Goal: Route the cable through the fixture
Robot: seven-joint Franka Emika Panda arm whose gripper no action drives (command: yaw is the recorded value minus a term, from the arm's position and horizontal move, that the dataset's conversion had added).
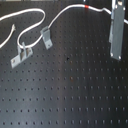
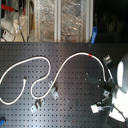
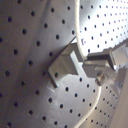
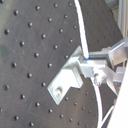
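Thin white cable (image 1: 31, 22) with red tape band (image 1: 88, 8) loops across black perforated board (image 1: 70, 90). Gripper (image 4: 89, 59) jaws pinch it narrow beside grey metal bracket (image 4: 67, 77).

— What's underneath it all?
— A black perforated board (image 1: 75, 95), dotted with holes.
— And lying on it?
— The white cable (image 1: 30, 22) looping across, and two small metal brackets (image 1: 21, 54) (image 1: 46, 36), near each other, in both exterior views.
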